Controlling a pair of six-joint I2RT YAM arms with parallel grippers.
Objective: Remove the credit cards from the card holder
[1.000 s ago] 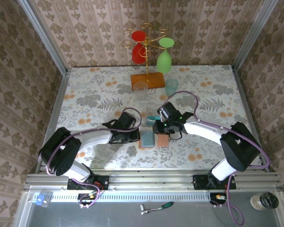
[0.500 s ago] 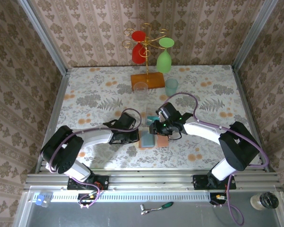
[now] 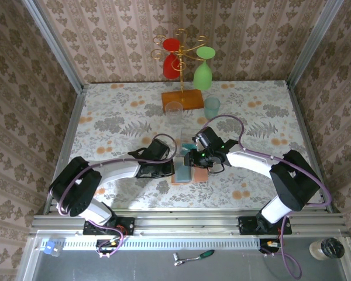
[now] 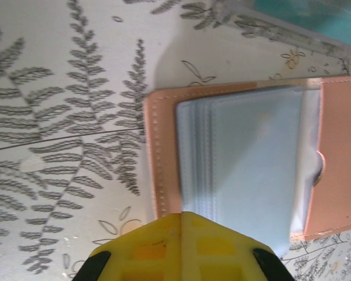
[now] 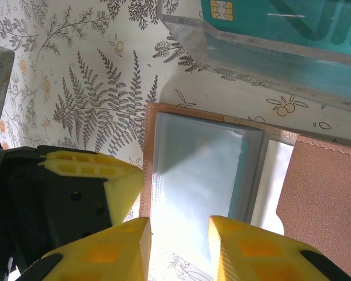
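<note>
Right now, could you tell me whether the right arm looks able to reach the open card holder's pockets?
Probably yes. The right gripper hovers open directly over the card holder and its blue-grey pockets, with nothing in between. The shut left gripper sits at the holder's edge, beside that path.

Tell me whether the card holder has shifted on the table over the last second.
No. Seen from above, the card holder lies just where it did, in line with the orange rack base and at the same spacing from it.
</note>
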